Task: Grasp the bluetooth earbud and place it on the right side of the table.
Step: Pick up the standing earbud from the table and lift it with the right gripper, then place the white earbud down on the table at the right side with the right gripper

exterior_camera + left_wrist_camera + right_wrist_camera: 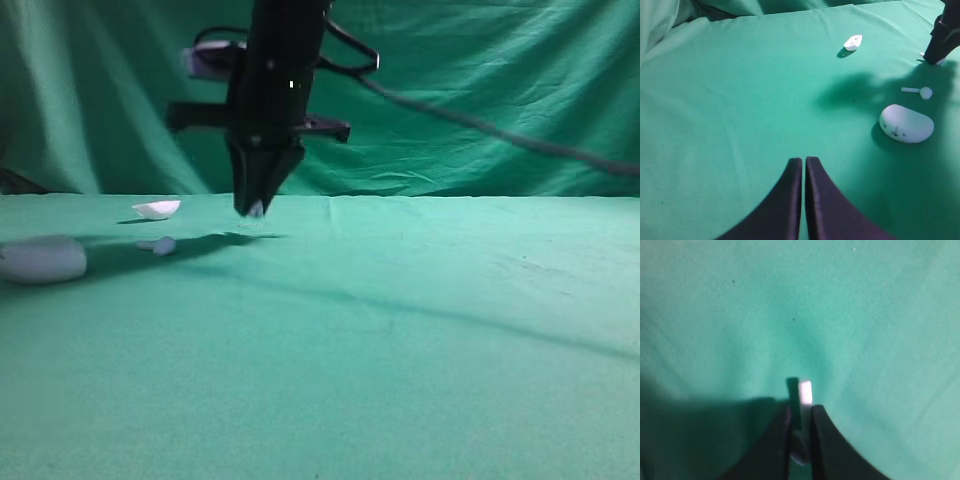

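Exterior high: your right gripper (256, 205) pinches the earbud (256, 209) at the table's (420, 330) left rear; a shallow hold could drop it. Left wrist: left gripper (804, 167) is closed, empty; second earbud (920, 91) and case (906, 123) lie near. Right wrist: the earbud pokes past the tips, so it may slip.

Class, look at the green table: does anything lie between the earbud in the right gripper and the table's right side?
Nothing visible does. The right gripper pinches the bluetooth earbud left of centre; the table to its right shows only bare cloth. The other white items lie further left.
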`<act>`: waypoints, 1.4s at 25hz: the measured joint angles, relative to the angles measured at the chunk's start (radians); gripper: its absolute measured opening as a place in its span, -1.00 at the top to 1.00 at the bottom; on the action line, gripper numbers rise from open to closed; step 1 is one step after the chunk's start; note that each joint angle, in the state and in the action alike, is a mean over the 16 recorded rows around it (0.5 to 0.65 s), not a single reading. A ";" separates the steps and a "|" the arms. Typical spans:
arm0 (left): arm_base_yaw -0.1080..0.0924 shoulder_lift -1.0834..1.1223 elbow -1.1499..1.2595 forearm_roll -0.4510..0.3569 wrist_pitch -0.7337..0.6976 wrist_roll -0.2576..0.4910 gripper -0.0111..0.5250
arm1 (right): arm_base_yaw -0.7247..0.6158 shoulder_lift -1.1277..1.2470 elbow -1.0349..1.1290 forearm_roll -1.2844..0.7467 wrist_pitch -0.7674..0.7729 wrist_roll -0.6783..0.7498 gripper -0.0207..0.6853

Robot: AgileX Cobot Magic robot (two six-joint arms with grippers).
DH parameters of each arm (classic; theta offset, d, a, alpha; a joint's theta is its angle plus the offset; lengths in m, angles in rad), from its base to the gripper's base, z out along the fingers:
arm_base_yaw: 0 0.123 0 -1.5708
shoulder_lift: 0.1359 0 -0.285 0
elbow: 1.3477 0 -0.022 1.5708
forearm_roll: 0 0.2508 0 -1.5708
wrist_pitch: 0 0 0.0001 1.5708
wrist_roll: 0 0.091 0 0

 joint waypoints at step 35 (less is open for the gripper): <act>0.000 0.000 0.000 0.000 0.000 0.000 0.96 | -0.421 -0.864 1.318 -0.120 -0.467 0.182 0.68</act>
